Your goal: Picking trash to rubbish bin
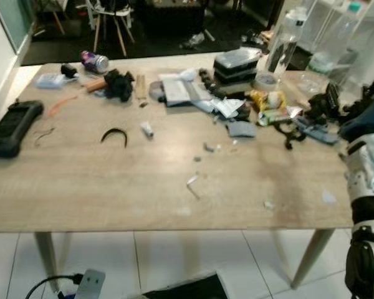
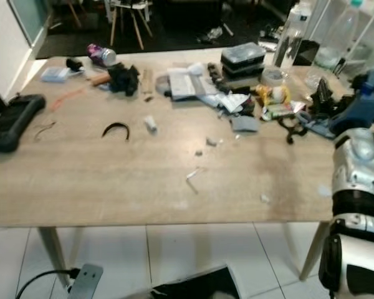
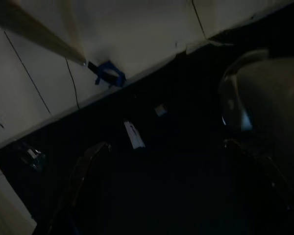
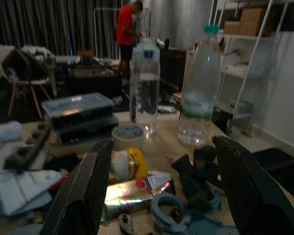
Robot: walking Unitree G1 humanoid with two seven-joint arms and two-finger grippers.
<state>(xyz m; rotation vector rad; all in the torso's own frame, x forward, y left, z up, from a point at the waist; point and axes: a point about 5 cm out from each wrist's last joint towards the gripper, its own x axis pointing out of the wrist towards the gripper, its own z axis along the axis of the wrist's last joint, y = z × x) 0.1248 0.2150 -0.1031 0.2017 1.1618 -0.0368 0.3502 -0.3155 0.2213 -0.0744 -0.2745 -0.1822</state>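
At the right end of the worktop (image 1: 112,187), amid the clutter: a shiny foil wrapper (image 4: 137,191), flat on the wood, with a yellow-and-white crumpled packet (image 4: 125,164) touching its far side. Seen from the head too, as the yellow packet (image 1: 266,99) just left of a tangle of black and blue parts (image 1: 305,128).

Right gripper (image 4: 164,196) hovering low over that same end, long black fingers (image 4: 83,196) spread wide. Pointed at the far edge and a little to the robot's left, toward two clear bottles (image 4: 144,83) and a roll of tape (image 4: 129,132). Wrapper ahead of and below the gripper, sitting toward the left finger rather than centred in the gap.

Long axis of the wrapper: roughly crosswise to the gripper's line of sight, running finger to finger, the red-tipped end nearer the middle of the gap. Judged awkward as it stands, since closing would meet the strip end-on; probably a wrist roll, or a pinch on the bunched packet instead. Black clamp-like piece (image 4: 201,171) just beside the wrapper's right end, a likely snag.

Right arm plainly the nearer. Left gripper (image 3: 166,191) hanging idle in the dark below the worktop, fingers dimly apart.

Rubbish bin: whereabouts impossible to tell.
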